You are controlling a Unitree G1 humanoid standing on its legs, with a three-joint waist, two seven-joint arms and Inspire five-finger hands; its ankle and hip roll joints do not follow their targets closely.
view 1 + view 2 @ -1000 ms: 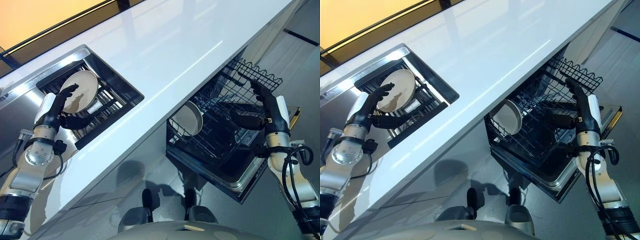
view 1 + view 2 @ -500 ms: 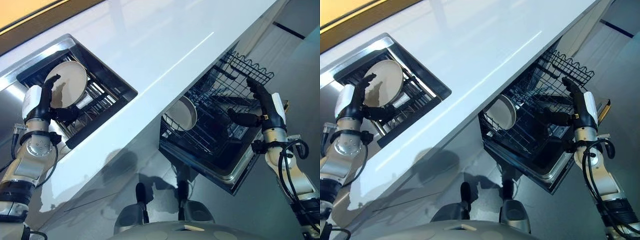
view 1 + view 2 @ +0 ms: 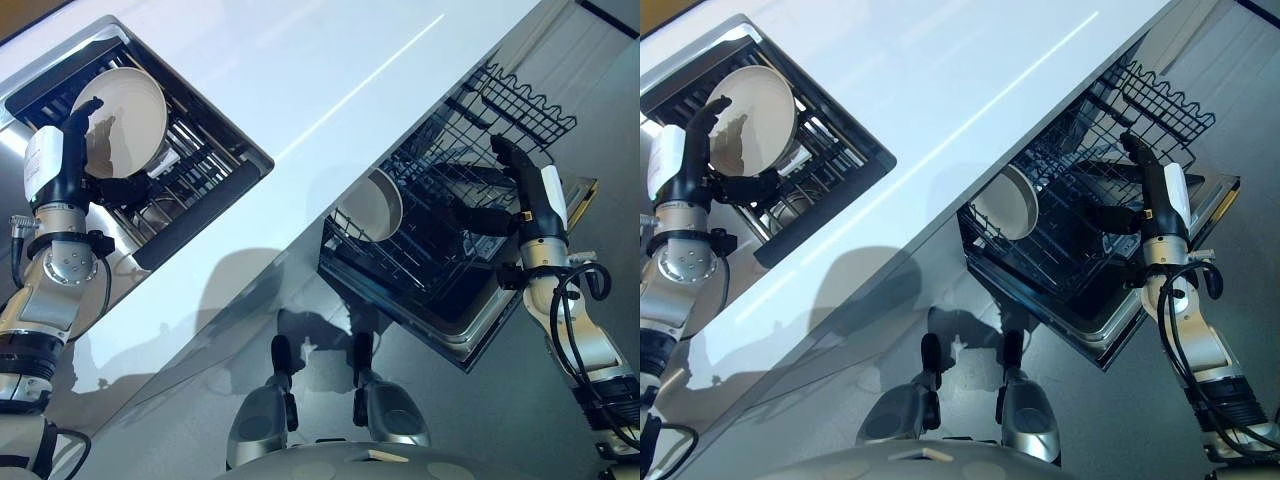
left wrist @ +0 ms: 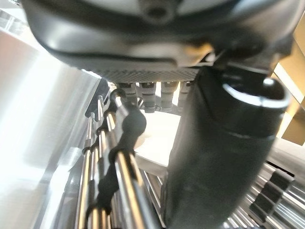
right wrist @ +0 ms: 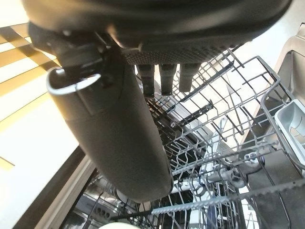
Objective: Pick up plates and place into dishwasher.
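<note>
A white table (image 3: 300, 70) runs across the scene, with a sink (image 3: 250, 165) sunk into it on the robot's left. In the sink, a dark rack (image 3: 190, 160) holds a cream plate (image 3: 135, 105) lying nearly flat. The left hand (image 3: 75, 160) is at this plate: its fingers (image 3: 85, 115) reach up over the plate's face and its thumb (image 3: 130, 185) extends under the lower rim, so the hand lies spread against the plate; a closed grasp cannot be confirmed. In the left wrist view, the plate (image 4: 157, 143) shows past the hand, beside the rack's bars. Under the table on the robot's right, the dishwasher (image 3: 470, 340) stands open with its wire basket (image 3: 440, 220) pulled out. A second plate (image 3: 372, 205) stands on edge in the basket's near corner, close to the table's edge. The right hand (image 3: 515, 195) is held above the basket, fingers (image 3: 505, 155) straight and thumb (image 3: 475, 218) spread to the side, holding nothing. A tilted wire shelf (image 3: 530, 105) rises at the basket's far side.
</note>
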